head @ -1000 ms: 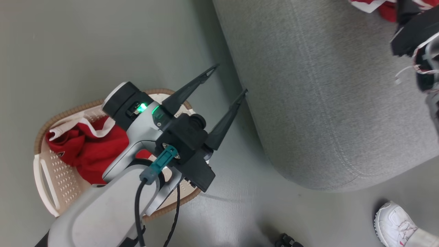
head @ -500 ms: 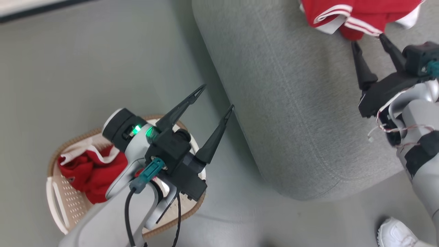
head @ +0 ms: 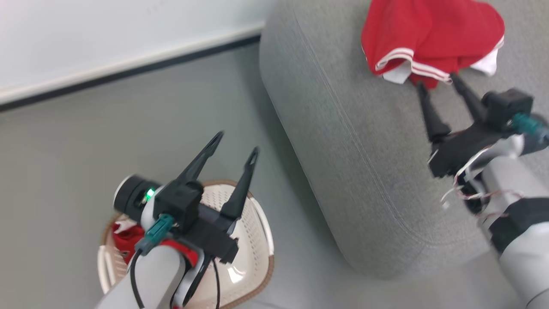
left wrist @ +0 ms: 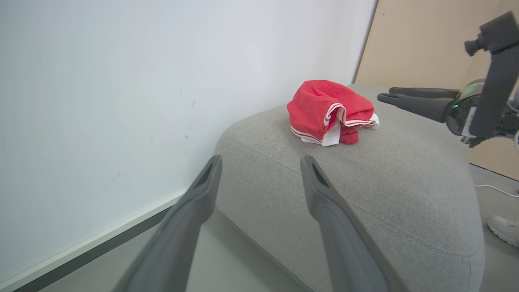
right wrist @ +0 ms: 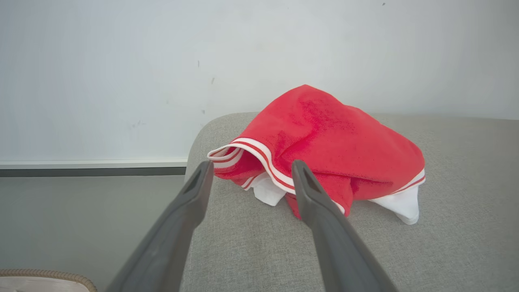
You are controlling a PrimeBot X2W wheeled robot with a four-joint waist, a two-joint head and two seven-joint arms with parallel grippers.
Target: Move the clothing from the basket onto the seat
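One piece of the clothing (head: 431,36), red with white stripes, lies crumpled on the far part of the grey seat (head: 356,146). The right end effector (head: 437,82) hovers just on its near side, fingers apart and holding nothing. To the left, on the floor (head: 107,128) beside the seat, stands the basket (head: 259,240) with another red garment (head: 124,242) in it, partly hidden by the left arm. The left end effector (head: 238,143) is above the basket, its fingers likewise spread and empty.
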